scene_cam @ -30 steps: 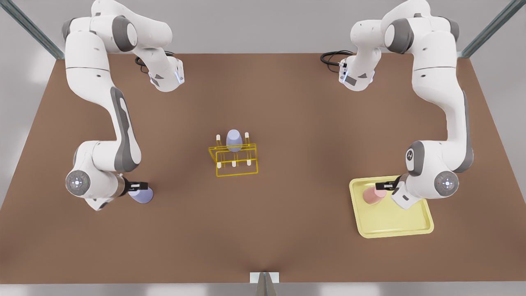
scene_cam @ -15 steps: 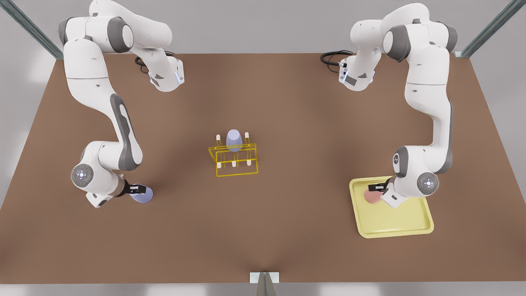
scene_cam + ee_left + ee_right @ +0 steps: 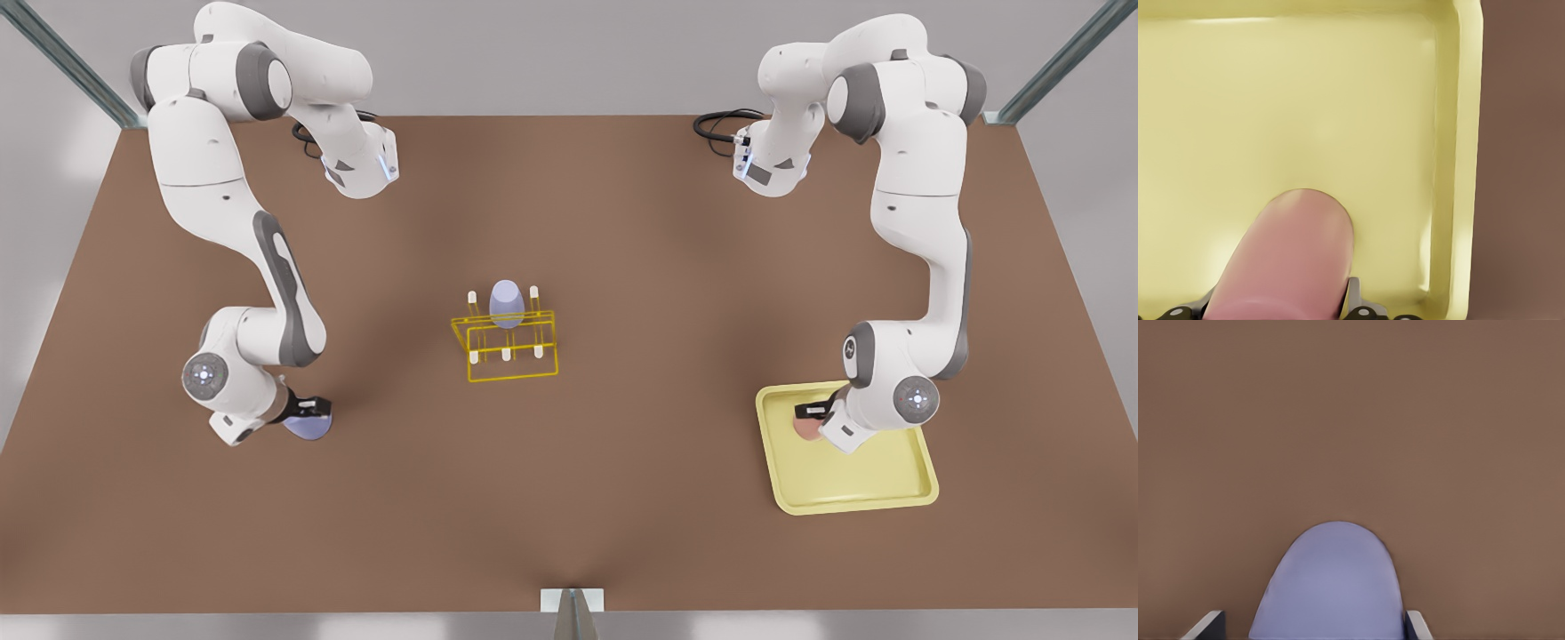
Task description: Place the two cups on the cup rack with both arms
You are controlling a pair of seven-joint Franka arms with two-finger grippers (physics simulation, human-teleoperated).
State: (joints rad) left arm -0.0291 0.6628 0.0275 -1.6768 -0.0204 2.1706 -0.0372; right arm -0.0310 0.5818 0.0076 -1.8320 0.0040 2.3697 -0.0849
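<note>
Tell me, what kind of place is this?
Probably a computer-made robot test bench, not a kitchen. Two white arms stand on a bare brown table with just a yellow wire rack, a tray and plain cups.

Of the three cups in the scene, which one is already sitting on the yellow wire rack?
The lavender-blue cup at the table's centre, upturned on the cup rack. The other lavender-blue cup is on the table; the pink cup is on the tray.

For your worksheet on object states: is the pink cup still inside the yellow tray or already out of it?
Inside. The pink cup lies over the yellow tray floor, within its raised rim, between the left gripper fingers.
</note>
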